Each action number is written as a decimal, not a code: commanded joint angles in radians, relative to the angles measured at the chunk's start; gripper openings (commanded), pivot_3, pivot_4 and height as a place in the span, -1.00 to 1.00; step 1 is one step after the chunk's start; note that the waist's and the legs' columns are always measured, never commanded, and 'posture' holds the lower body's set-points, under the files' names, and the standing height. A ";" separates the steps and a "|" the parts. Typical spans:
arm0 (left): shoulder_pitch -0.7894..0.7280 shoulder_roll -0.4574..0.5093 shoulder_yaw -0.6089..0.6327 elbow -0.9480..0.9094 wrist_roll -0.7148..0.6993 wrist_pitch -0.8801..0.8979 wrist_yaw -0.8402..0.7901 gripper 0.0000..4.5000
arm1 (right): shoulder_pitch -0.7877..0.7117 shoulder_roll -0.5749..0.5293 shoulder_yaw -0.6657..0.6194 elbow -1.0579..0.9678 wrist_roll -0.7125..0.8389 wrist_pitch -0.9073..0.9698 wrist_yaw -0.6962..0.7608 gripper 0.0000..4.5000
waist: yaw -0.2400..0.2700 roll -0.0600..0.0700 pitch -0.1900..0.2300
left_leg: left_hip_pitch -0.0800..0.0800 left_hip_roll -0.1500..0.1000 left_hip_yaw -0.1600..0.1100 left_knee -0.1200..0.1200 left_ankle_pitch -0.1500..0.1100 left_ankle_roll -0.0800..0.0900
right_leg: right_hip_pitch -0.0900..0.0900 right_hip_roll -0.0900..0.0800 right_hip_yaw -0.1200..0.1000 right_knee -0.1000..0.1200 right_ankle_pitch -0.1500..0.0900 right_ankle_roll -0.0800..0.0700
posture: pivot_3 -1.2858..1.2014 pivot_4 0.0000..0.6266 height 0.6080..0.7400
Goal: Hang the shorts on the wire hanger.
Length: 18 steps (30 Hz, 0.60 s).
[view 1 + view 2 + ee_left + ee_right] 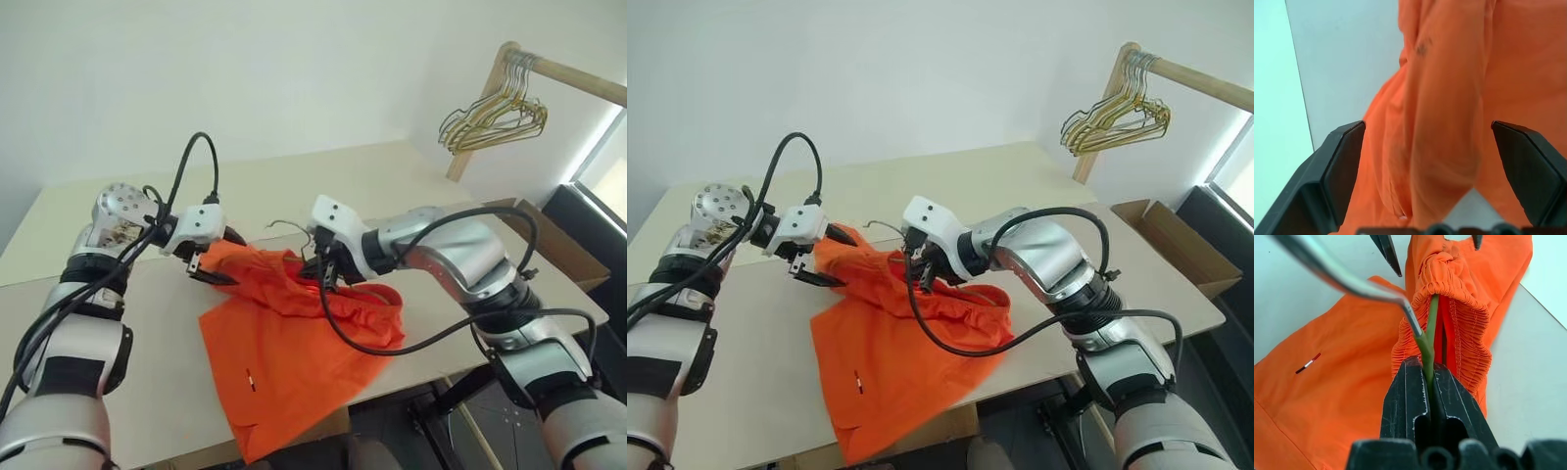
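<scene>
Risk: the thin fabric can slide off the wire while only one gripper holds anything.

The bright orange shorts of thin fabric lie mostly on the pale beige table, with one edge hanging over its front side and the gathered waistband lifted and bunched around the thin olive-green wire hanger. The right gripper has its two black fingers pressed together on this wire, just below the waistband. The left gripper stands spread wide at the raised corner of the shorts; fabric passes between its fingers, but they do not pinch it. I judge that the loose waistband may slip back down the wire, or that the wire may turn in the narrow pinch, because nothing keeps the cloth stretched. The hanging part can also pull the shorts toward the table edge.
</scene>
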<state>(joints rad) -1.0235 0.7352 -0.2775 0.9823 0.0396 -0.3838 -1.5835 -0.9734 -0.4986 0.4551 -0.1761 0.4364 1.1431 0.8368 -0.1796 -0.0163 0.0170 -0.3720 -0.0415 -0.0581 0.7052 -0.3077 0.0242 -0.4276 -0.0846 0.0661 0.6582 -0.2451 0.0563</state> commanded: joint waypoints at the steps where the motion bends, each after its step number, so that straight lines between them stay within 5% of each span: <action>1: -0.009 0.010 -0.001 0.038 0.044 -0.062 0.034 0.99 | -0.012 -0.008 -0.048 -0.034 0.003 -0.025 0.010 -1.00 | -0.001 0.000 0.000 | 0.000 0.000 0.000 0.000 0.000 0.000 | 0.000 0.000 0.000 0.000 0.000 0.000 | -0.06 -1.00 1.00; 5: -0.024 -0.001 -0.015 0.102 0.112 -0.088 0.115 0.74 | -0.013 -0.019 -0.054 -0.047 0.006 -0.020 0.016 -1.00 | -0.001 0.000 0.000 | 0.000 0.000 0.000 0.000 0.000 0.000 | 0.000 0.000 0.000 0.000 0.000 0.000 | -0.06 -1.00 1.00; 17: -0.045 -0.013 -0.005 0.174 0.182 -0.124 0.205 -0.99 | -0.017 -0.039 -0.070 -0.057 0.010 -0.015 0.021 -1.00 | -0.003 0.000 0.000 | 0.000 0.000 0.000 0.000 0.000 0.000 | 0.000 -0.001 0.000 0.000 0.000 0.000 | -0.08 -1.00 1.00; 18: -0.046 -0.015 -0.003 0.177 0.181 -0.121 0.205 -1.00 | -0.017 -0.039 -0.071 -0.057 0.010 -0.015 0.021 -1.00 | -0.003 0.000 0.000 | 0.000 0.000 0.000 0.000 0.000 0.000 | 0.000 -0.001 0.000 0.000 0.000 0.000 | -0.08 -1.00 1.00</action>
<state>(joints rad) -1.0299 0.7176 -0.2996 1.1550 0.2246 -0.4998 -1.3900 -0.9730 -0.5318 0.4370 -0.2020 0.4384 1.1432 0.8541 -0.1828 -0.0164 0.0170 -0.3721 -0.0417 -0.0581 0.7051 -0.3078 0.0243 -0.4278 -0.0852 0.0659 0.6583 -0.2451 0.0563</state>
